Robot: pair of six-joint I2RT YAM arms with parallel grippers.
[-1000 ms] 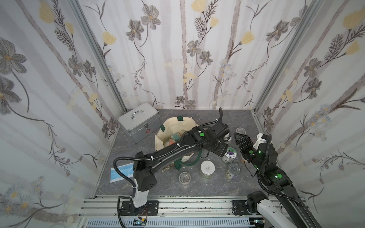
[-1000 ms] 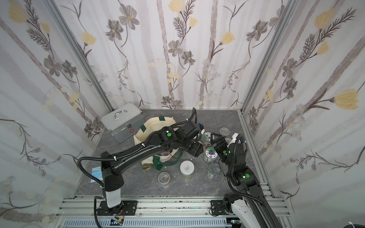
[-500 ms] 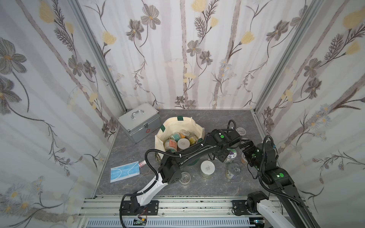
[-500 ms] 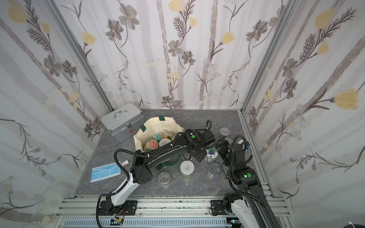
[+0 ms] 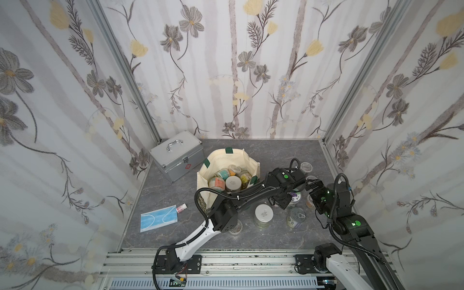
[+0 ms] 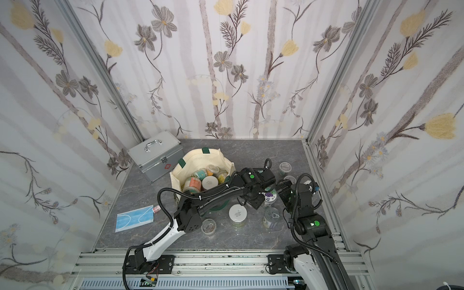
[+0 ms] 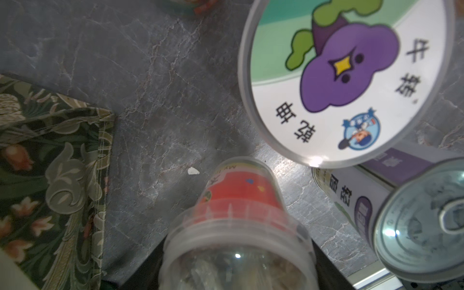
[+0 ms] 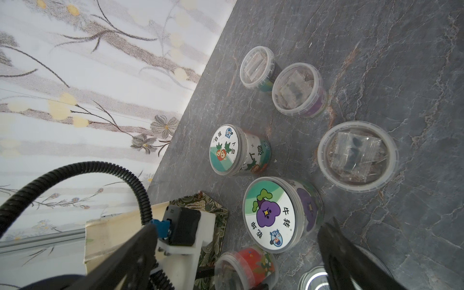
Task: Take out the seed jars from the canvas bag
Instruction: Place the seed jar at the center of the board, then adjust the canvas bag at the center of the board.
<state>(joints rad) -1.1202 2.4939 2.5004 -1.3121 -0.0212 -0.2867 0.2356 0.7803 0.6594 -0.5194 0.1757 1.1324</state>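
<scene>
Canvas bag (image 5: 227, 157) is stood open on the grey tabletop (image 5: 175, 195). Several seed jars (image 5: 232, 182) are seen inside it, packed close, with white, teal, orange and yellow tops.

Left gripper (image 5: 280, 203) is placed just beside the bag, on the side toward the right arm, and is clamped on a red-labelled jar (image 7: 241, 200) with a clear lid. The jar is held about upright. Whether its base touches the tabletop cannot be told. The bag's patterned base (image 7: 50, 163) is seen near that jar in the left wrist view.

Right gripper (image 8: 241, 223) is held farther from the bag than the left one. Its jaws are spread wide and nothing is gripped.

Already out of the bag:
- eggplant-lid jar (image 8: 270, 216), upright, just beside the held jar on the side away from the bag
- pull-tab can (image 5: 296, 218), near it
- white-lid jar (image 5: 263, 213), near the bag's front
- red-fruit-lid jar (image 8: 224, 149) and three clear-lid jars (image 8: 356, 155), set farther from the bag
- one short clear jar (image 6: 209, 226), in front of the bag by the left arm's elbow

Silver metal case (image 5: 177, 155) is placed just beside the bag, toward the back left wall. Blue face mask (image 5: 158, 218) and pink-capped bottle (image 5: 181, 208) are laid well apart from the bag — bottle touching the mask's edge.
</scene>
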